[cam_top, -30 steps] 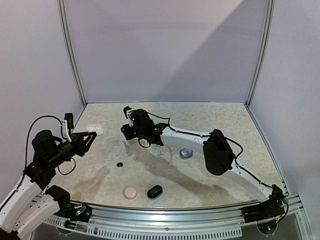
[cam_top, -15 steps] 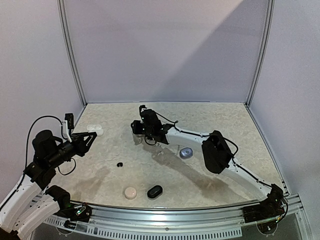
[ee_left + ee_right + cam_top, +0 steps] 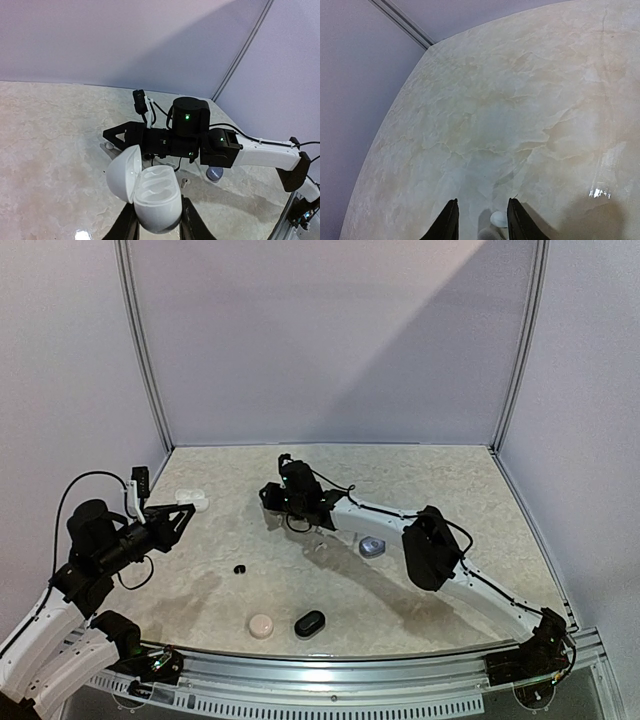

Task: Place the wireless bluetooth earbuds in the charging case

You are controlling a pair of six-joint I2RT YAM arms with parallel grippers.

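Right gripper (image 3: 482,201) jaws spread apart, low over the table (image 3: 450,480), gripping nothing. White earbud (image 3: 497,218) lies on the marble between the fingers, close to the one on the right of the wrist view, not pinched.

Left gripper (image 3: 157,225) closed on the white charging case (image 3: 155,197), held off the table at the left side. Lid hinged open to the left and moulded wells facing up. The wells hold nothing.

The two grippers point at each other, well apart. Right arm (image 3: 432,545) stretches diagonally from the near right corner to mid-table.

Second white earbud (image 3: 184,182) lies loose under the right wrist. Grey-blue case (image 3: 372,546) sits just beside the right forearm, near that bud. Black earbud (image 3: 240,568) is alone on the table, nearer the front than both grippers. Beige case (image 3: 261,625) and black case (image 3: 309,623) sit side by side near the front edge, apart from both arms
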